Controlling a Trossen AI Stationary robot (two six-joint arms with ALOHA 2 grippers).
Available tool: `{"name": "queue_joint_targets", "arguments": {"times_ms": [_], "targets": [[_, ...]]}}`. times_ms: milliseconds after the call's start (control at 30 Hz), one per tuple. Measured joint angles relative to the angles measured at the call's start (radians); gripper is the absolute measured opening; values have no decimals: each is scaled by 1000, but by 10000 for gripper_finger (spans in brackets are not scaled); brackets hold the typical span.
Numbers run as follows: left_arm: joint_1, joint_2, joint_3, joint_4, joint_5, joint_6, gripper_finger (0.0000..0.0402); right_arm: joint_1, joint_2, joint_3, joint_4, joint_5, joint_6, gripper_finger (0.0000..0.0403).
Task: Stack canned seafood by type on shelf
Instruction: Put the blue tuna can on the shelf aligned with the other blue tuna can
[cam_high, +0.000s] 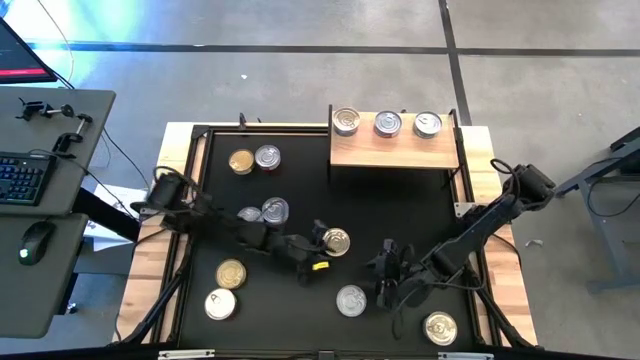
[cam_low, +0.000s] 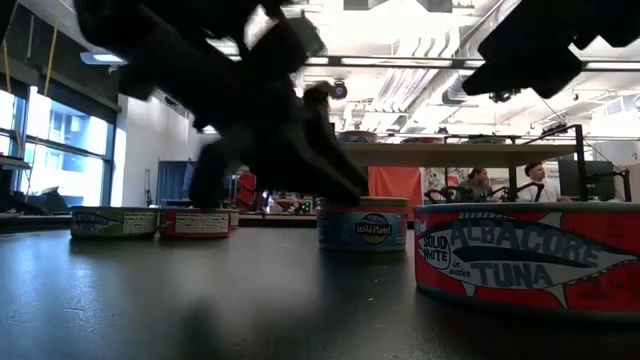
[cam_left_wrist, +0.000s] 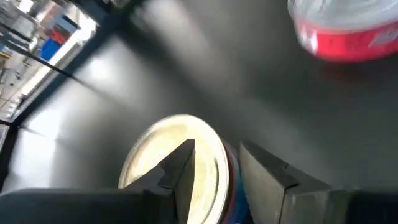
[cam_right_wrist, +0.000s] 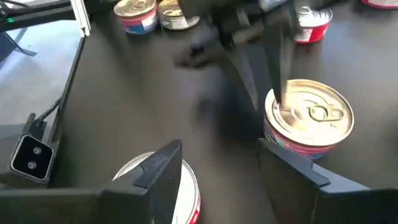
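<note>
We saw the black bench (cam_high: 300, 300) from above; at its left lay two gold-topped tins (cam_high: 231, 273) and two silver-topped tins (cam_high: 220, 304), with a gold and silver pair (cam_high: 254, 159) farther back; the left end effector (cam_high: 322, 248) sat at the middle, its fingers (cam_left_wrist: 180, 168) spread, one over the lid and one beside the wall of a gold-topped tin (cam_high: 336, 241), not clamped; right of it the right end effector (cam_high: 383, 285) hung spread beside a silver-topped tin (cam_high: 351, 300), one finger (cam_right_wrist: 163, 163) over its edge, gripping nothing; another gold tin (cam_high: 440, 327) lay near the front right corner; the shelf (cam_high: 392, 148) stood at the back right, bearing three silver-topped tins (cam_high: 387, 124) in a row.
</note>
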Motion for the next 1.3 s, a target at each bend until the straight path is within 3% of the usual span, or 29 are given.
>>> {"name": "queue_joint_targets", "arguments": {"times_ms": [167, 333, 467, 633, 767, 933, 1067, 1200, 1300], "targets": [[27, 45, 77, -121, 6, 13, 73, -11, 14, 2, 34, -17, -107, 197], [43, 48, 110, -170, 39, -29, 9, -24, 60, 2, 66, -26, -339, 197], [43, 48, 134, -185, 44, -70, 4, -38, 102, 2, 75, -2, -496, 197], [41, 18, 152, -205, 78, -155, 1, -40, 152, 2, 74, 141, -642, 197], [51, -15, 159, -201, 131, -229, 1, -54, 167, 2, 71, 205, -609, 198], [73, -32, 159, -198, 172, -288, 1, -106, 167, 2, 65, 109, -599, 229], [87, -31, 159, -197, 185, -305, 0, -142, 169, 2, 66, 3, -709, 273], [90, -31, 159, -193, 185, -306, 0, -163, 199, 2, 65, 74, -813, 287], [89, -31, 159, -190, 185, -307, 0, -179, 223, 2, 79, 63, -833, 283]]}}
